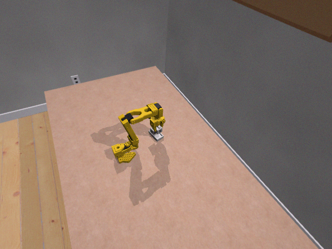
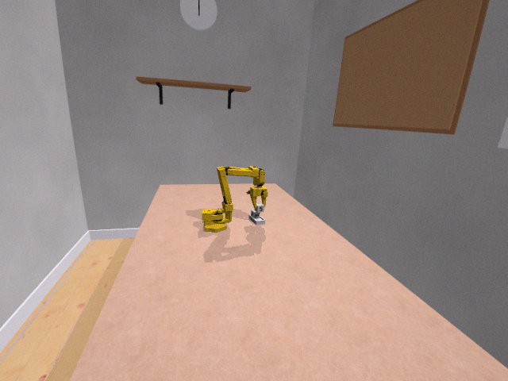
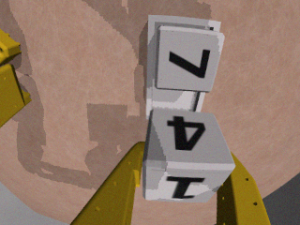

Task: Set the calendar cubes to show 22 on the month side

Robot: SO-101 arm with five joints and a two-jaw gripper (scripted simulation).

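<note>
My gripper is shut on a grey date cube. In the wrist view the cube shows a 4 on top and a 1 on its near face. It hangs just over the near end of the small grey tray. A second cube, with a 7 on top, stands in the tray's far half. The tray lies flat on the table. The side with the month's name is not visible.
The arm's yellow base stands left of the tray. The table's right edge runs along the grey wall, a short way from the tray.
</note>
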